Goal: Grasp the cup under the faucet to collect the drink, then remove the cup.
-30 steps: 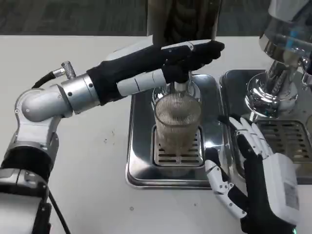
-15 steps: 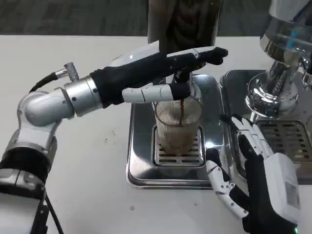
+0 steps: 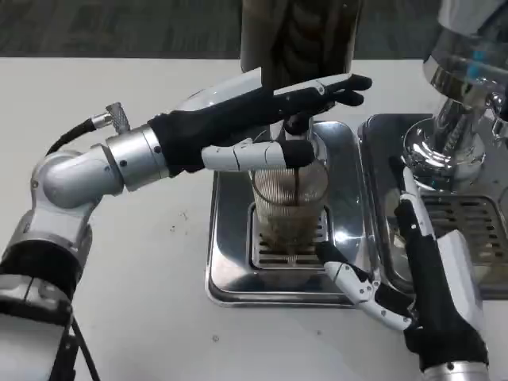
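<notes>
Glass cup (image 3: 289, 208): upright at frame centre on the tray (image 3: 230, 270), dark stream falling in from the faucet (image 3: 295, 121).
Right hand (image 3: 421, 274): fingers spread, holding nothing, just right of the cup, nearer than before.
Left hand (image 3: 270, 119): fingers extended, pressing the faucet lever.
Change: drink level slightly higher.

Single head view: mounted high on the robot, facing down and forward, close over the white surface (image 3: 143, 87) and drip tray (image 3: 230, 230).
</notes>
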